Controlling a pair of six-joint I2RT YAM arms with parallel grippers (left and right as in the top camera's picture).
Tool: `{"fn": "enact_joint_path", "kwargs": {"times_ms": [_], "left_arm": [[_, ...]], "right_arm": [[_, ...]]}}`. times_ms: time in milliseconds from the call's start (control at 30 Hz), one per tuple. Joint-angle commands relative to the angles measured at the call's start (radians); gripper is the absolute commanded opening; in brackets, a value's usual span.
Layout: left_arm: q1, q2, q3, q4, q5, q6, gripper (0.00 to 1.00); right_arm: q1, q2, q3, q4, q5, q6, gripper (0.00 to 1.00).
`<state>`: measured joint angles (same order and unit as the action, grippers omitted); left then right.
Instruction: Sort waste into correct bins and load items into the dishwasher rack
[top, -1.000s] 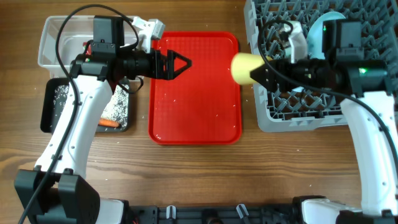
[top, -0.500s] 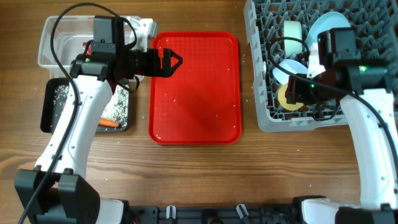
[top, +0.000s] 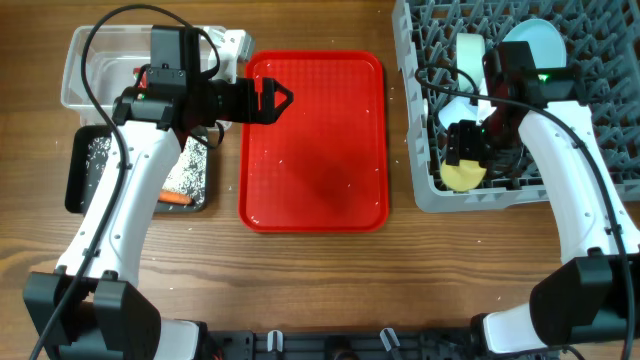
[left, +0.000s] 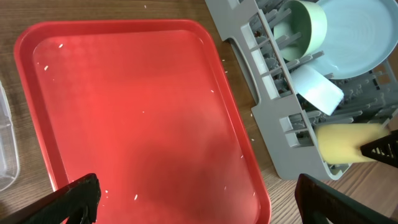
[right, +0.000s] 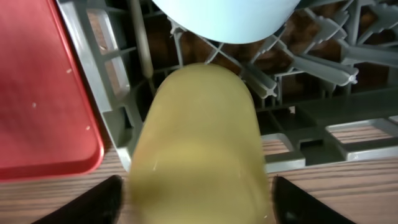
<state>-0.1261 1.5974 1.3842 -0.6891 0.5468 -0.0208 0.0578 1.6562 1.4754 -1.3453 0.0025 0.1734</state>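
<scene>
My right gripper (top: 466, 150) is opening around the small yellow cup (top: 462, 177), releasing it in the front-left corner of the grey dishwasher rack (top: 430, 196). In the right wrist view the cup (right: 199, 137) fills the space between the fingers (right: 199, 202). The pale-green bowl (top: 470, 50), the large light-blue plate (top: 535, 42) and the smaller light-blue dish (top: 460, 108) stand in the rack. My left gripper (top: 278, 98) is open and empty over the red tray. The black tray (top: 75, 170) holds rice (top: 186, 172) and a carrot (top: 175, 199). The clear tub (top: 95, 60) holds a red wrapper (top: 140, 72).
The flat red serving tray (top: 315, 150) lies between the bins and the rack, with a few stray rice grains on it. It also fills the left wrist view (left: 137, 112), with the rack (left: 273, 137) to its right. The left arm hangs over the bins.
My right gripper carried the yellow cup from above the red tray's right edge into the rack's front-left corner. My left gripper drew back slightly to the left.
</scene>
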Motion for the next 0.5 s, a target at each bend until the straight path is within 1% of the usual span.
{"fn": "enact_joint_path", "kwargs": {"times_ms": [0,133,200,333,367,467], "left_arm": [[-0.005,-0.004,0.007,0.003,-0.003,0.005,1.00],[-0.005,-0.004,0.007,0.003,-0.003,0.005,1.00],[-0.005,-0.004,0.007,0.003,-0.003,0.005,1.00],[-0.005,-0.004,0.007,0.003,-0.003,0.005,1.00],[-0.005,-0.004,0.007,0.003,-0.003,0.005,1.00],[-0.005,-0.004,0.007,0.003,-0.003,0.005,1.00]], "right_arm": [[-0.001,0.009,-0.011,0.011,-0.006,0.013,1.00],[-0.001,0.009,0.002,0.024,-0.061,0.010,1.00],[-0.001,0.000,0.037,0.003,-0.091,0.008,1.00],[0.006,-0.063,0.183,-0.110,-0.110,0.009,1.00],[0.022,-0.105,0.236,-0.143,-0.137,0.013,0.99],[0.057,-0.215,0.266,-0.178,-0.302,0.014,1.00]]}}
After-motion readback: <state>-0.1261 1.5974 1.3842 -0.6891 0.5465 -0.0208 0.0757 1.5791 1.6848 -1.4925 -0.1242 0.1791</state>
